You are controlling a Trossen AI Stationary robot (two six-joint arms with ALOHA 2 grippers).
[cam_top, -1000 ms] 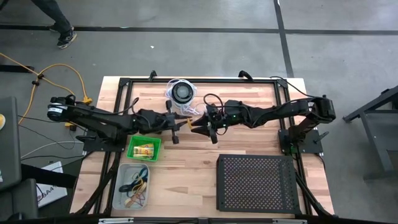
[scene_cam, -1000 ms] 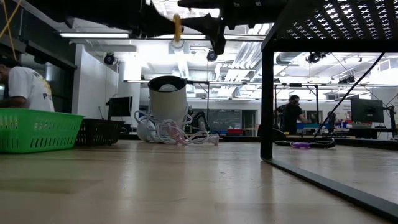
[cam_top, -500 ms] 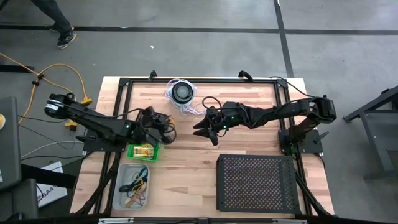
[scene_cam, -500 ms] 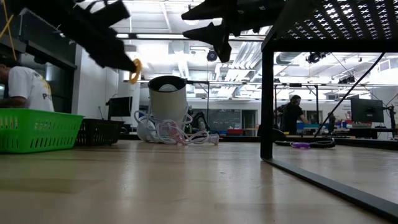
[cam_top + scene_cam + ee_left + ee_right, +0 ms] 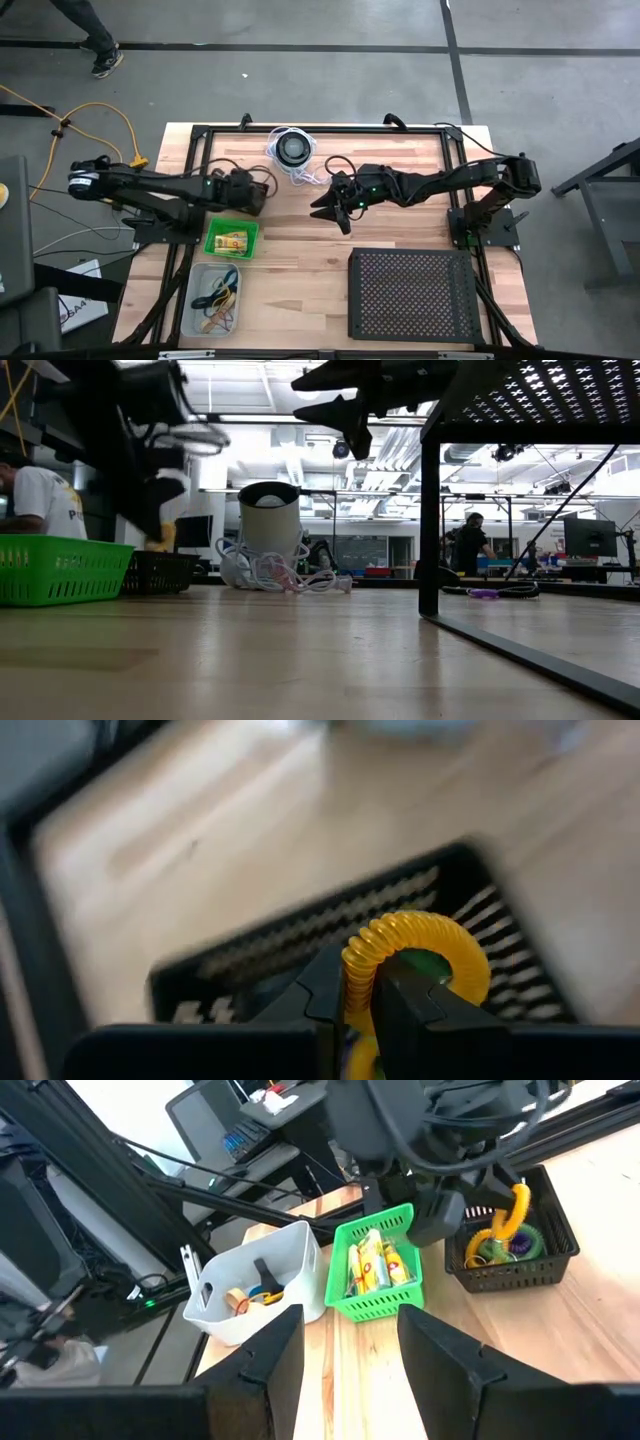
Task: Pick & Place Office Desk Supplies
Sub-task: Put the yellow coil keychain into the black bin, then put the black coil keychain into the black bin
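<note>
Arms: two, both over the upper half of the table [image 5: 300,262] in the high view; the left arm enters from the left edge, the right arm from the right.
Bins, left side of high view: two show, one green basket [image 5: 231,239] holding yellow packets [image 5: 233,241], and below it one white bin [image 5: 213,299] with mixed loops.
Third bin: a small black basket [image 5: 512,1258] appears in the right wrist view, at right, beside the green basket [image 5: 377,1273]; from above the left arm covers it.
Left gripper [image 5: 360,982]: fingers pinched on one yellow coiled ring [image 5: 416,955], held above the black basket [image 5: 300,960]; pointing steeply down.
Ring, other views: hangs from the left gripper [image 5: 505,1195] as a yellow coil [image 5: 517,1205] over the black basket, which already holds coiled rings, green and yellow among them; the count is unclear.
Low view, left: left gripper blurred, yellow tip near the black basket [image 5: 160,570].
Centre, top: one white cylinder with a black top and white cord.
Right gripper [image 5: 322,206]: centre of the high view, clear of the wood, fingers part open, nothing between them.
Lower right: one black perforated tray [image 5: 415,294].
</note>
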